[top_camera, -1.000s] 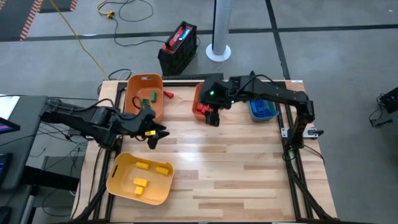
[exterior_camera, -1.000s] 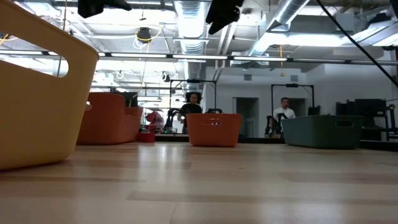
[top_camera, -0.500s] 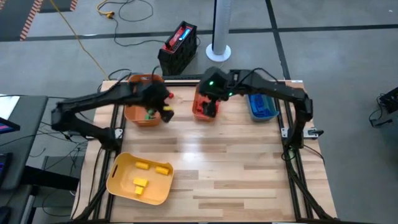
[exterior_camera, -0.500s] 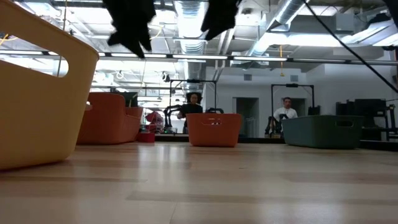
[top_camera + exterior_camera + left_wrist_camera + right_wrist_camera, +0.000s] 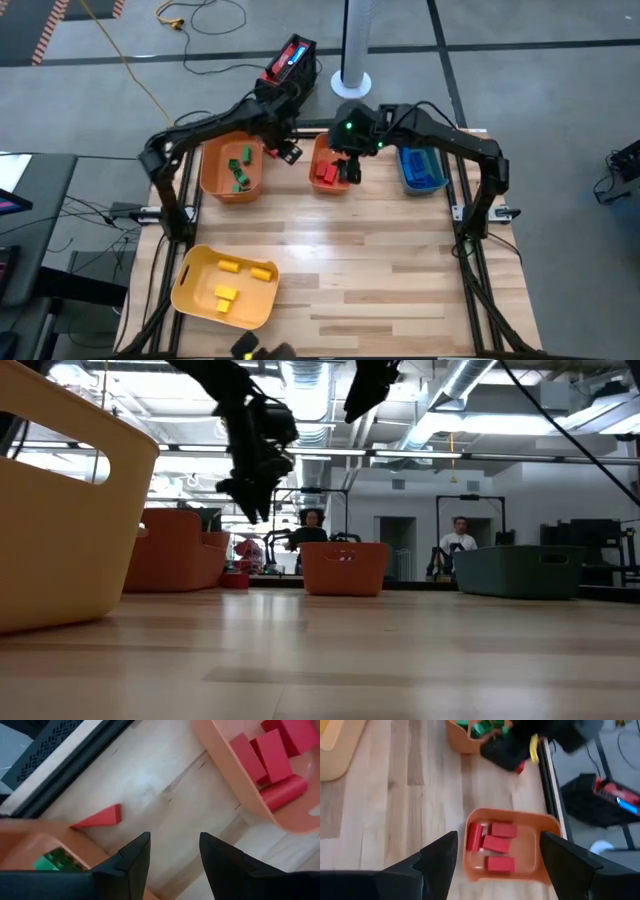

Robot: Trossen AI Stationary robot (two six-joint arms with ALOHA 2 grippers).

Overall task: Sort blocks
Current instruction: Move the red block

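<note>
A red wedge-shaped block (image 5: 98,817) lies flat on the table near the far edge, beside the corner of the orange bin (image 5: 232,170) that holds green blocks (image 5: 240,172). My left gripper (image 5: 174,839) hovers open, pointing steeply down over the bare wood between that bin and a second orange bin (image 5: 328,172); the wedge lies just beyond its fingertips. The second bin holds red blocks (image 5: 496,844). My right gripper (image 5: 498,840) hangs wide open above that bin, holding nothing. Yellow blocks (image 5: 228,292) lie in the yellow bin (image 5: 190,290).
A blue bin (image 5: 422,170) stands at the far right. A black rail (image 5: 60,775) runs along the table's far edge, close behind the wedge. My two arms are close together over the far middle. The wide middle and near right of the table is bare wood (image 5: 400,260).
My left gripper has swung fast from the table's left side above the yellow bin toward the far edge, passing over the bin of green blocks, sinking and tipping steeply downward into the gap between the two orange bins. My right gripper has drifted slightly toward the far edge.
</note>
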